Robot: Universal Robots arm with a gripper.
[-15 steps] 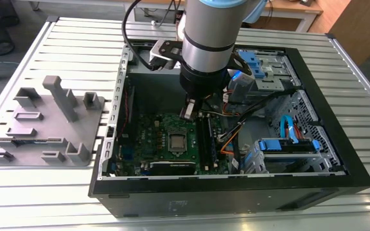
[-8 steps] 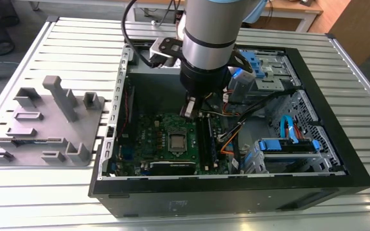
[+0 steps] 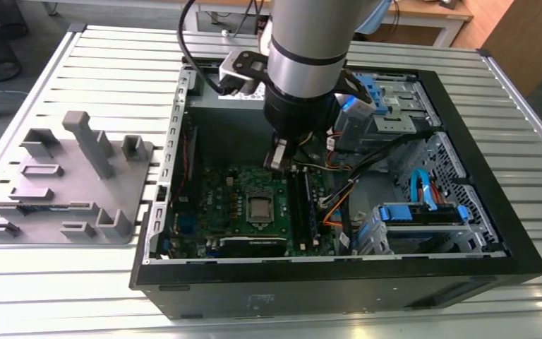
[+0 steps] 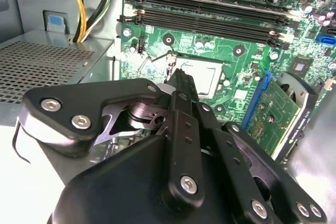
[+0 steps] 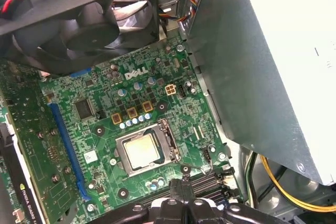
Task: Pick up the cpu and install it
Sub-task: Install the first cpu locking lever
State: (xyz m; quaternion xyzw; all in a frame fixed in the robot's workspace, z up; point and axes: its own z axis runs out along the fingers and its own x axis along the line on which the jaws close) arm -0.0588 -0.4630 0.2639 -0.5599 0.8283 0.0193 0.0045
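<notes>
The cpu [image 5: 140,150] is a shiny square chip lying flat in the motherboard socket, inside the silver socket frame. In the exterior view the cpu [image 3: 260,206] sits at the middle of the green board in the open computer case [image 3: 497,233]. My gripper [image 3: 279,161] hangs inside the case, above the board and a little behind the socket. Its black fingers [image 4: 181,80] are pressed together with nothing between them, and they hide part of the cpu [image 4: 207,80] in the second wrist view. The gripper [image 5: 180,186] tip shows beside the socket in the first wrist view.
A grey fixture plate [image 3: 54,183] with upright blocks lies outside the case on the exterior view's left. Inside the case are the power supply box [image 5: 262,51], a black fan [image 5: 79,19], memory slots [image 4: 210,11], loose cables [image 3: 339,205] and blue drive bays [image 3: 422,212].
</notes>
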